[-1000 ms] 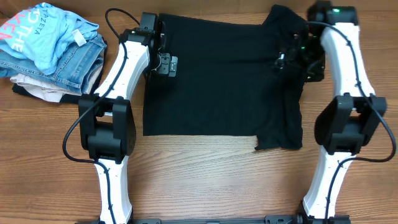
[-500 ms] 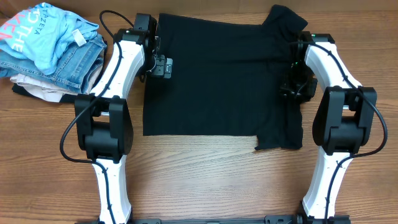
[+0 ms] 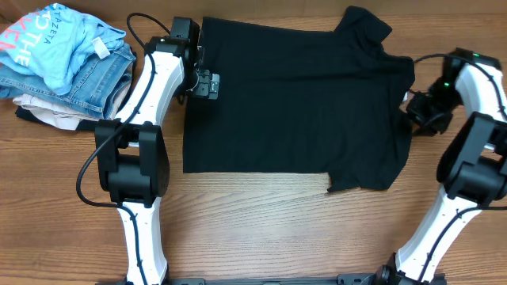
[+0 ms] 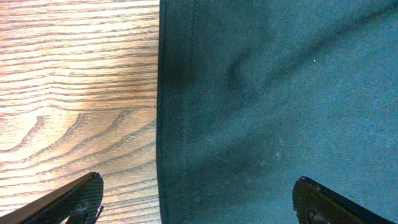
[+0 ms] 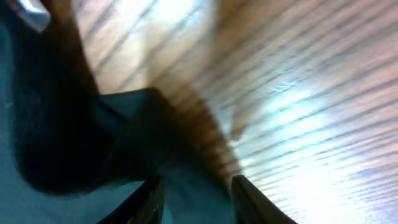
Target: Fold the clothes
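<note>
A black T-shirt (image 3: 293, 95) lies spread flat on the wooden table, its collar end to the right. My left gripper (image 3: 207, 82) hovers at the shirt's left hem. In the left wrist view the left gripper (image 4: 199, 200) is open wide, straddling the hem of the shirt (image 4: 280, 93) with nothing gripped. My right gripper (image 3: 418, 111) sits at the shirt's right edge, near the sleeve. In the right wrist view the right gripper (image 5: 199, 202) is partly open, letting go of a fold of the shirt (image 5: 37, 199), and dark cloth fills the gap between its fingers.
A pile of other clothes (image 3: 63, 63) sits at the back left: a light blue printed shirt, jeans and beige cloth. Bare wooden table (image 3: 253, 237) runs along the front, below the shirt's lower edge.
The right gripper closed on the shirt's right side and moved right, drawing that edge outward. The left arm shifted slightly and stays open.
</note>
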`<state>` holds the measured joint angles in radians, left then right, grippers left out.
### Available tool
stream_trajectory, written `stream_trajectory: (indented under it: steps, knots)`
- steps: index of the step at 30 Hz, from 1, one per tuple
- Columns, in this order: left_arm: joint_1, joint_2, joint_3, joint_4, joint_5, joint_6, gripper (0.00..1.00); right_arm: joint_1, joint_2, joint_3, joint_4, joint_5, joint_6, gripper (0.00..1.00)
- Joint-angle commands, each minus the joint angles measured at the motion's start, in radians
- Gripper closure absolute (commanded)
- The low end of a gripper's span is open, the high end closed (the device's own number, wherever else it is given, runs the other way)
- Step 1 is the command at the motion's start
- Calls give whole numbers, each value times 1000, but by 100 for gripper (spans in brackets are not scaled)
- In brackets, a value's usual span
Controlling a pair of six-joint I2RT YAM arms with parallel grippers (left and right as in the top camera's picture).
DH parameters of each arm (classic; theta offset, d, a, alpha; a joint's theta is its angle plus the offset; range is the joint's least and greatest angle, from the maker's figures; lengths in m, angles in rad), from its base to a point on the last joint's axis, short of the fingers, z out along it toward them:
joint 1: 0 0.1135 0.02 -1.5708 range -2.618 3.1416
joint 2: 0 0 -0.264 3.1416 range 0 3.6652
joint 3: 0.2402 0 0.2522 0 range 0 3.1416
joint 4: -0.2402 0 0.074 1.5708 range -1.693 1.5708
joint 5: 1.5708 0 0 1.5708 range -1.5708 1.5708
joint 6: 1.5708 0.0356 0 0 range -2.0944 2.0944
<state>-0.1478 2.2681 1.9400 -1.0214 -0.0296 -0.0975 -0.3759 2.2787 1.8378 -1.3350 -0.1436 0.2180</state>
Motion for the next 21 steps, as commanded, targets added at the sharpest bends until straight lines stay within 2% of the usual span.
stream_trajectory:
  steps: [1,6,9,13,21]
  knots:
    - [8,-32,17,1,-6,16,0,-61,-27,3,-13,-81,-9,53]
    - [63,-130,138,-155,-2,16,0,-101,-138,18,-45,-148,-71,43]
    - [76,-254,228,-241,38,16,0,-91,-312,25,-85,-193,-96,23]
    - [76,-462,240,-327,80,-23,0,-85,-565,25,-148,-224,-116,21]
    - [74,-582,238,-648,71,-153,0,-68,-837,25,-327,-179,-117,21]
